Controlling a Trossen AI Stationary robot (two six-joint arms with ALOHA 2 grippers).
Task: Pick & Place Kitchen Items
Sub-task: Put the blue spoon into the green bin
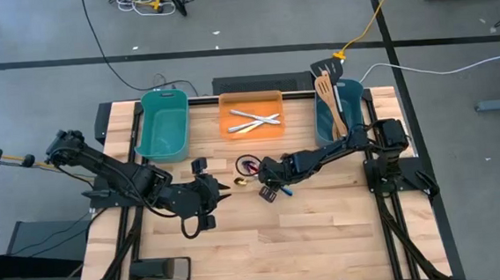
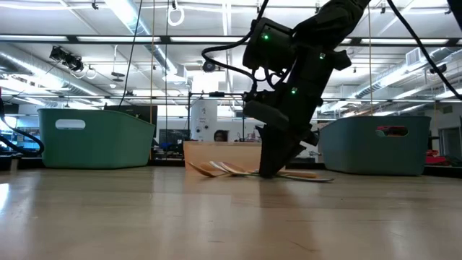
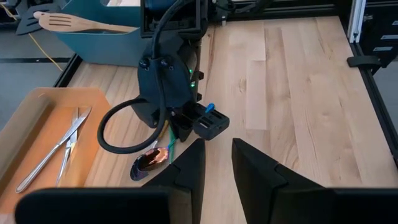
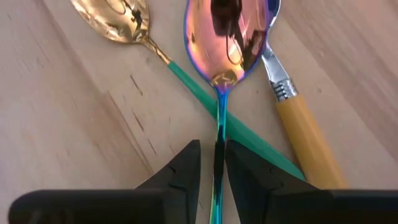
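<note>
Three kitchen items lie crossed on the table: an iridescent spoon, a gold spoon with a teal handle, and a piece with a yellow handle. My right gripper points steeply down over them, open. Its fingers stand on either side of the iridescent spoon's thin handle, and the gap is wider than the handle. In the high view this gripper is at mid table, below the orange tray. My left gripper hovers open, higher and to the left, and holds nothing.
The orange tray at the far edge holds silver cutlery. An empty-looking teal tub stands to its left. A second tub on the right holds wooden spatulas and a black turner. Bare wood lies toward the near edge.
</note>
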